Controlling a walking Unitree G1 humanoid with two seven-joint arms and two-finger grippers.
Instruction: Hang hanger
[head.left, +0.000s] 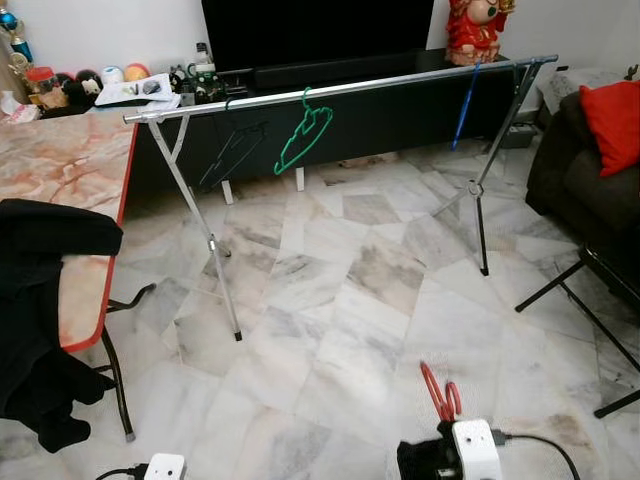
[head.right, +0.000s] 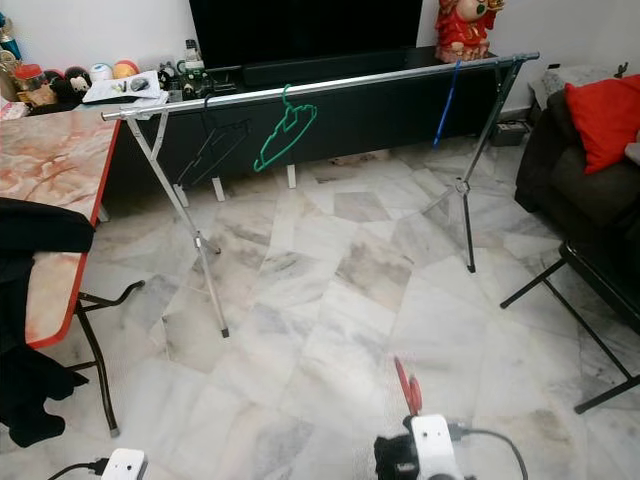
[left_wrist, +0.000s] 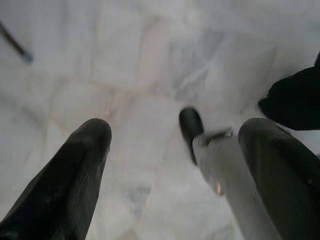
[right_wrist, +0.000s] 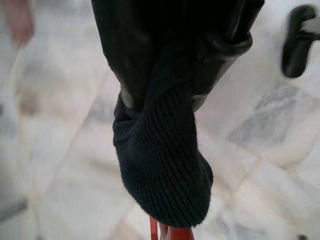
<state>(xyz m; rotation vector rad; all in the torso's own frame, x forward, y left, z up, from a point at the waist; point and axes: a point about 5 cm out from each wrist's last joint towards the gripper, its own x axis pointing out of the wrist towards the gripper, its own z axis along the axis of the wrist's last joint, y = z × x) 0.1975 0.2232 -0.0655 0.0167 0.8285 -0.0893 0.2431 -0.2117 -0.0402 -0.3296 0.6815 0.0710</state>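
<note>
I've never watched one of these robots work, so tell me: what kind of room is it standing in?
Most likely a home living room: a dark sofa with a red cushion, a marble floor, and a clothes rail holding hangers.

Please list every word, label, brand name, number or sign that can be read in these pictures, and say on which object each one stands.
No text can be read in any view.
Papers on the black TV cabinet: any print is too small to read.
Jars and bottles behind the marble table: labels too small and blurred.
Red figurine: no legible characters.
White housing beside the red hanger: no marking visible.
</note>
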